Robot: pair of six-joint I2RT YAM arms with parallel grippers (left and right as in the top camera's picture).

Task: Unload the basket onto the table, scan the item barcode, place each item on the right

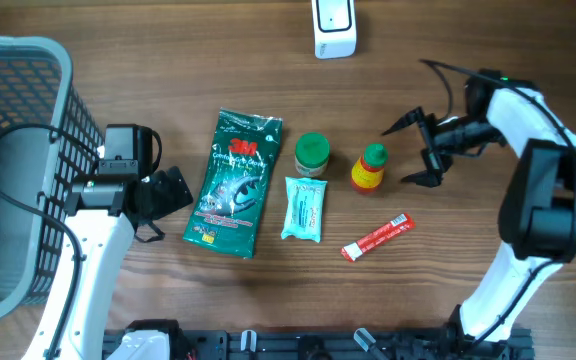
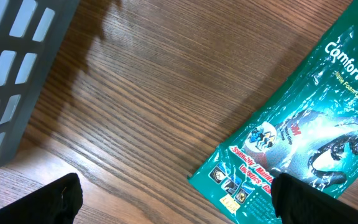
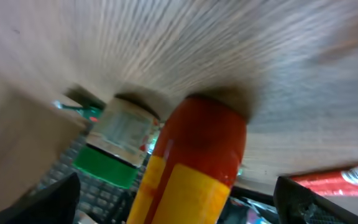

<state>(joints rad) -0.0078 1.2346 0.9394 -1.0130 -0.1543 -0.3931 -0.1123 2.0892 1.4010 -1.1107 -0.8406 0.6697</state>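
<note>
A red and yellow bottle [image 1: 369, 168] with a green cap stands right of centre, beside a green-lidded jar [image 1: 312, 155]. My right gripper [image 1: 415, 152] is open, just right of the bottle and facing it, not touching. In the right wrist view the bottle [image 3: 191, 168] fills the space between the open fingers of the right gripper [image 3: 179, 205], with the jar [image 3: 120, 140] behind. My left gripper [image 1: 180, 192] is open at the lower left corner of a green 3M packet [image 1: 236, 182]. A white scanner [image 1: 334, 28] stands at the far edge.
A grey basket [image 1: 28, 60] takes up the left side, close to the left arm. A light blue wipes pack [image 1: 304, 208] and a red sachet [image 1: 376, 237] lie near the middle. In the left wrist view the green packet [image 2: 303, 137] lies under one fingertip.
</note>
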